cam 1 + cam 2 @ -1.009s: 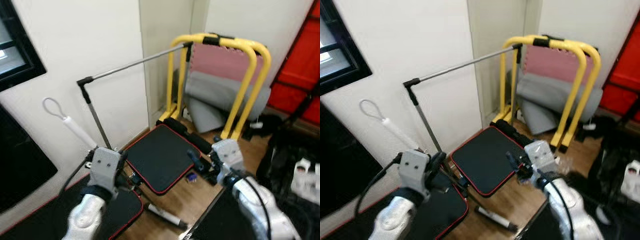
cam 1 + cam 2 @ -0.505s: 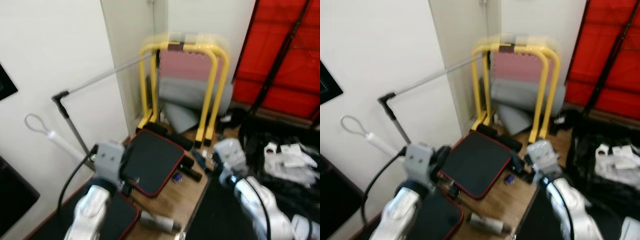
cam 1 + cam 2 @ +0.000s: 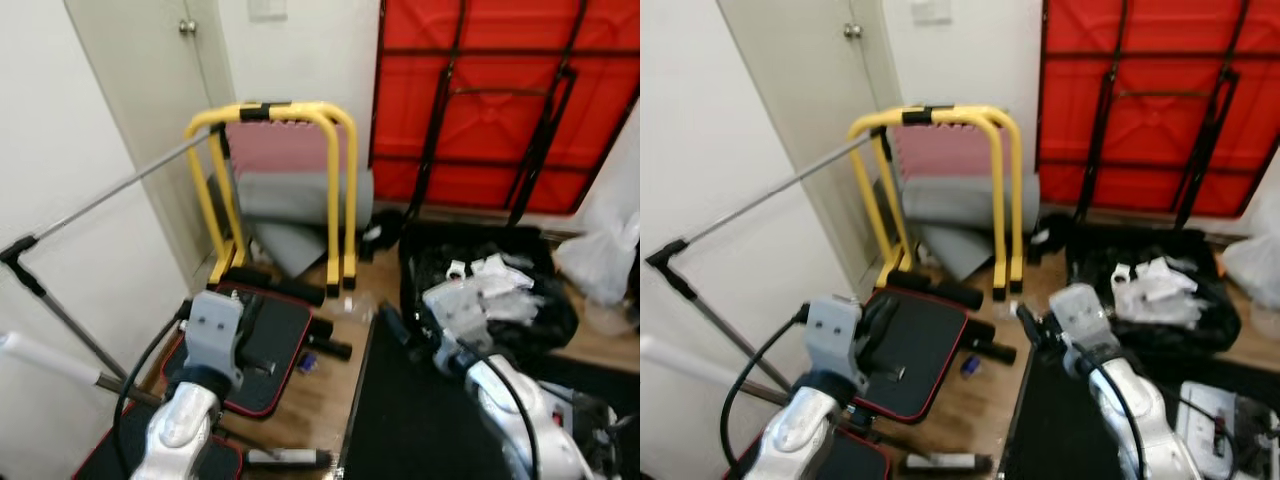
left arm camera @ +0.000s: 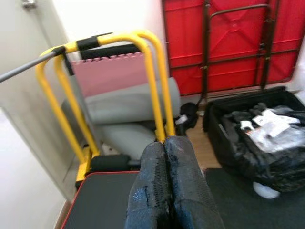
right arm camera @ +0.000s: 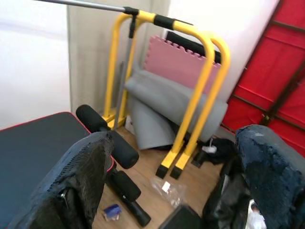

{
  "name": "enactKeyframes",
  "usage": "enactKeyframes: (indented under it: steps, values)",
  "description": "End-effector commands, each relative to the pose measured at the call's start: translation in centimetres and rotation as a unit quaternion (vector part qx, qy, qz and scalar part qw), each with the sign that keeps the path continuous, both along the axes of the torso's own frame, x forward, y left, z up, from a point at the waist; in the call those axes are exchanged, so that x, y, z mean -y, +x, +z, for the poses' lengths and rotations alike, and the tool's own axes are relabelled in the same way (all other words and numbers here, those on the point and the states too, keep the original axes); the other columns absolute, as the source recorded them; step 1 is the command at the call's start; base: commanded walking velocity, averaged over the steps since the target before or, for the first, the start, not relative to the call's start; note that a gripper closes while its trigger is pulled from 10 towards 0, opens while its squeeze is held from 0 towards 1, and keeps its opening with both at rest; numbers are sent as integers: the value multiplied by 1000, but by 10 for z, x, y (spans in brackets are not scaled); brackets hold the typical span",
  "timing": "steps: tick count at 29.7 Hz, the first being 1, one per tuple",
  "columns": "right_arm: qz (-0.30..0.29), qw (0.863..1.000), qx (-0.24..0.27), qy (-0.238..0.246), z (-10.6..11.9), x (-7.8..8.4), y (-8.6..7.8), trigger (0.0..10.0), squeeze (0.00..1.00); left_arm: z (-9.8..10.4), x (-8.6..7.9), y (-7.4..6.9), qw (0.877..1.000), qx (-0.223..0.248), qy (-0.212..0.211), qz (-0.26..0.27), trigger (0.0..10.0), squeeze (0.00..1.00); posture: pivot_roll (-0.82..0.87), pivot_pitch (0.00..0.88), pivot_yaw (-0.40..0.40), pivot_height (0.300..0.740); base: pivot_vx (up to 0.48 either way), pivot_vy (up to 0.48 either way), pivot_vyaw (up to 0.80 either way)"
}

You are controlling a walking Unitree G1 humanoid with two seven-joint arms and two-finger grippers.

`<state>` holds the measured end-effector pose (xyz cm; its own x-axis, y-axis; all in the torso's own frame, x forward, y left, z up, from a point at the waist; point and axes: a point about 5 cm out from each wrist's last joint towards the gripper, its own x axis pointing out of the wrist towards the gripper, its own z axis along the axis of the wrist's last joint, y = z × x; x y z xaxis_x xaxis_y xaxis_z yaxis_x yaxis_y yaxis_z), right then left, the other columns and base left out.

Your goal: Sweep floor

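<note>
Pressing flat against each other in the left wrist view, the two black fingers (image 4: 152,176) of the left gripper (image 4: 164,143) were clenched on nothing, while the right gripper (image 5: 178,136) had its fingers spread wide and equally empty. Both arms were held forward at about the same height, the left gripper above the black padded bench (image 3: 285,345) and the right one above the edge of a dark mat (image 3: 420,420). Nothing plainly a broom could be made out. The likeliest tool was the white handle (image 3: 40,357) at the far left, close by the wall: it lay off to the left of the left-hand fingers and a little behind them, its long axis slanting down from the left edge toward the left forearm, where its grey shaft went out of sight; its head was hidden. By that lie the left arm was much the nearer, and it would probably have to swing outward and unclench before taking hold. Beyond stood a yellow frame (image 3: 270,110) with a rolled grey mat (image 3: 300,195), and a red folded table (image 3: 480,90) against the wall. The wooden floor (image 3: 320,405) showed between bench and mat, with a small blue scrap (image 3: 308,362) on it.
</note>
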<state>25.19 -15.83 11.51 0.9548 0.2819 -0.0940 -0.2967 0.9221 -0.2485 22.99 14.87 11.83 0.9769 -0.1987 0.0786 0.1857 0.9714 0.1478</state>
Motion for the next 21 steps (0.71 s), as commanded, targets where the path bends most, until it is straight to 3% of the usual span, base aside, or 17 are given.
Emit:
enactKeyframes:
  steps: [1, 21]
  values:
    - [0, 1000, 4, -3, 0, 1, 1, 10000, 0, -2, 1, -1, 1000, -5, -2, -5, 10000, 0, -168, 0, 15, 740, 0, -469, 0]
    - [-7, 1000, 9, -4, 1, 3, 3, 10000, 0, -2, 2, 0, 1000, -4, -9, -11, 10000, 0, -172, 0, 16, 740, 0, -467, 0]
